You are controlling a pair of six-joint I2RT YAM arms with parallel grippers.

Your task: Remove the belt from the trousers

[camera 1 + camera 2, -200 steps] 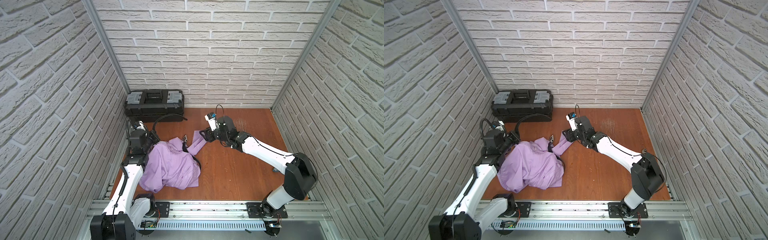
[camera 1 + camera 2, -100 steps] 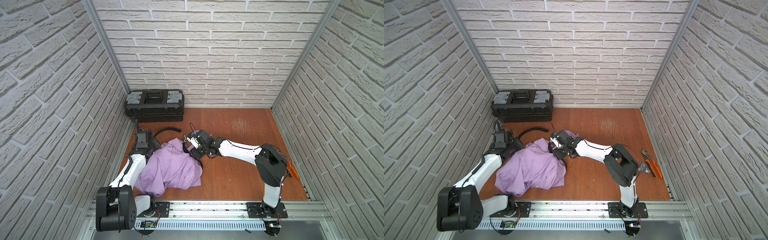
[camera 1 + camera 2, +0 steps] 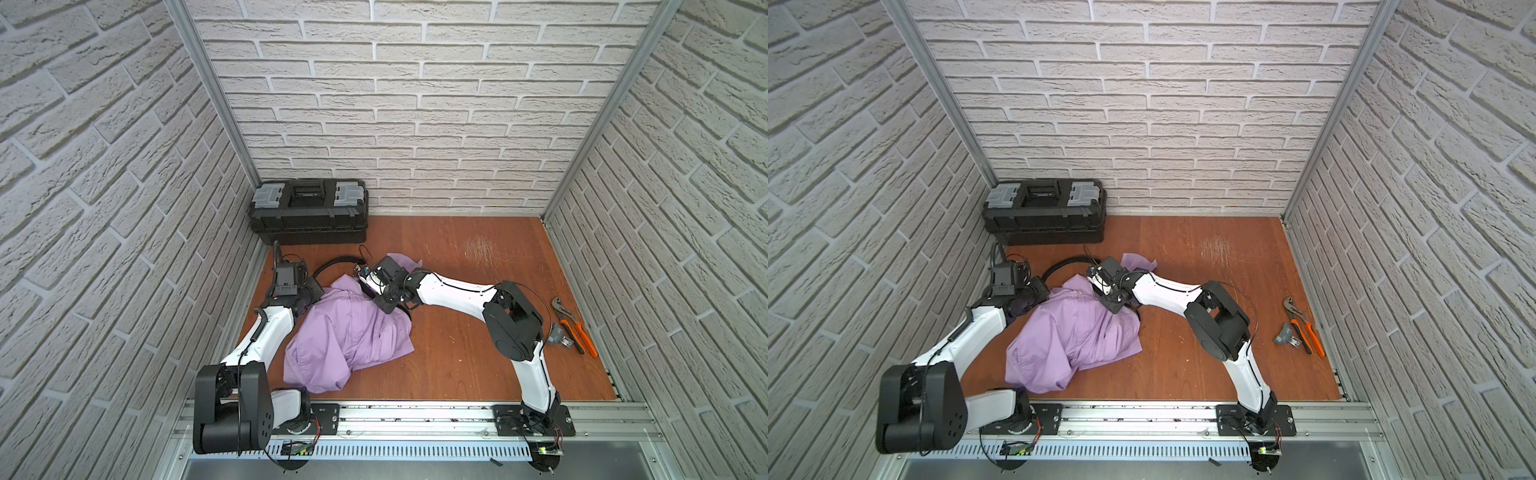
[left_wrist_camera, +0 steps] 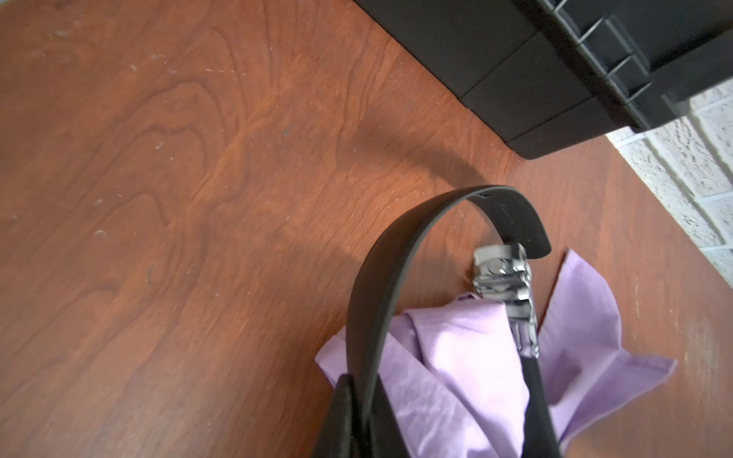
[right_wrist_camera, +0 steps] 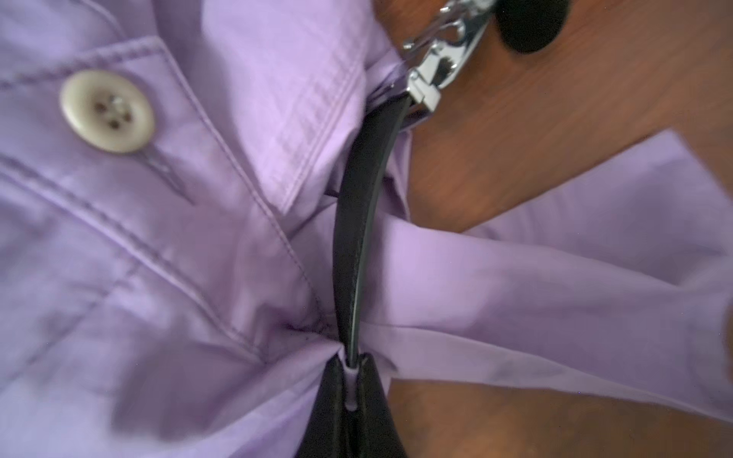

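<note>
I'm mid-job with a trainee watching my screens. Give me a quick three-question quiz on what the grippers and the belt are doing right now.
1. True or false: the belt lies clear of the lilac trousers, touching no cloth.
2. What is pinched in the right gripper? A) the cream button B) the belt C) nothing
3. Fill in: the left gripper is shut on the ___.

Key: 1 false, the strap runs in among the folds of cloth. 2 B. 3 belt.
</note>
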